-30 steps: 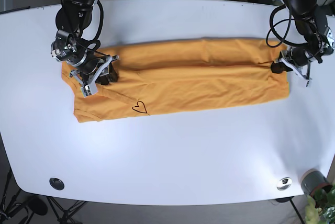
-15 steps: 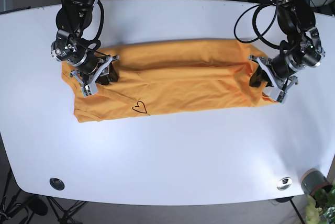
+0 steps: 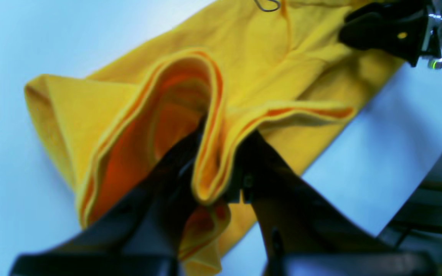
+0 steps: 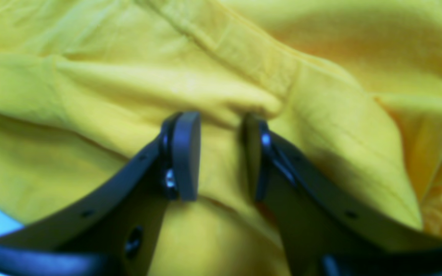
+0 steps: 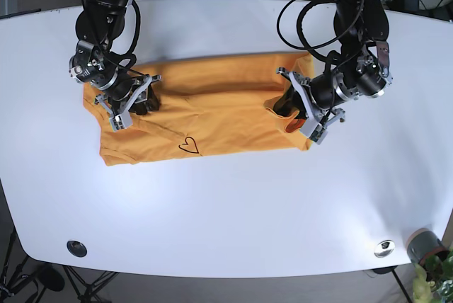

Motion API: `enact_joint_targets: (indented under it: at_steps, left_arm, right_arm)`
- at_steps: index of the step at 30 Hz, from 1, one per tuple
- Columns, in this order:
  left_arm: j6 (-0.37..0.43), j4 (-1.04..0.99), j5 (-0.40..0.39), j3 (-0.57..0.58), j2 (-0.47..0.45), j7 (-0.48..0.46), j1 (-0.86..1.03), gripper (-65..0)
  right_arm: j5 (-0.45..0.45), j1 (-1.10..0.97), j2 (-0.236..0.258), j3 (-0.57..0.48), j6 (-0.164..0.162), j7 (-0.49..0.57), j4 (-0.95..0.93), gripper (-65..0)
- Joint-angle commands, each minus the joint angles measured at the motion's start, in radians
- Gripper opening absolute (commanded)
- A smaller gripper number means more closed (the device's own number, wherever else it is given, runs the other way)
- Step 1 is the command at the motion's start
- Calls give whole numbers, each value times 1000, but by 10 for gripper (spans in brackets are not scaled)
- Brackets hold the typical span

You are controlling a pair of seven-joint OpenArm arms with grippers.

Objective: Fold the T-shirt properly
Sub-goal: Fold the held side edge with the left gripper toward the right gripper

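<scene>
The left claw [image 5: 291, 109], clamped on the shirt [image 5: 212, 115] hem, has dragged it toward the heart print [image 5: 188, 145], starting the crosswise fold. The right claw [image 5: 134, 99], slightly apart, presses the collar end on the table [image 5: 226, 211].

1. The left gripper [image 3: 215, 180] is clamped on a fold of the T-shirt [image 5: 219, 115], its arm reaching inward over the table.
2. The right gripper [image 4: 221, 157] rests on the cloth, jaws slightly parted.

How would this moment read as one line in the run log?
left gripper: shut on T-shirt hem, carrying it toward collar | right gripper: open, pressing collar end | white table
</scene>
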State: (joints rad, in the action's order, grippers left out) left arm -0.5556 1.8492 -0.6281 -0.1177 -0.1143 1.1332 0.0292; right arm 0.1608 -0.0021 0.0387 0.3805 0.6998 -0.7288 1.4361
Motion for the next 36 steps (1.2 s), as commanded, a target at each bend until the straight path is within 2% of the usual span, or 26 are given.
enact_joint_targets:
  at_steps: [1, 5, 17, 18, 24, 27, 30, 36]
  left_arm:
    - [22, -7, -20, 25, 14, -26, -30, -643]
    - [49, -62, -20, 36, 48, -29, -36, -642]
    - [50, -138, -20, 103, 49, -28, -58, -637]
    - [50, -144, -20, 103, 49, -26, -62, -628]
    - [50, -145, -22, 105, 60, -26, -65, -439]
    - [50, -144, -25, 105, 77, -26, -65, -375]
    - [50, -144, -26, 180, 77, -26, -81, -339]
    - [45, -98, -25, 356, 95, -26, -111, -338]
  right_arm:
    - [-27, -2, 2, -1, -2, -44, -1, -461]
    - [-27, -3, 2, -1, -2, -44, 4, -461]
    - [-27, 0, 2, -1, -2, -44, 1, -461]
    - [-27, 0, 2, -1, -2, -44, 2, -461]
    - [-25, -2, 2, -2, -2, -44, 2, -461]
    - [-25, -2, 2, -4, -2, -44, 2, -461]
    - [-25, -2, 2, -4, -2, -44, 2, -461]
    - [-25, 0, 2, -5, -2, -44, 2, -461]
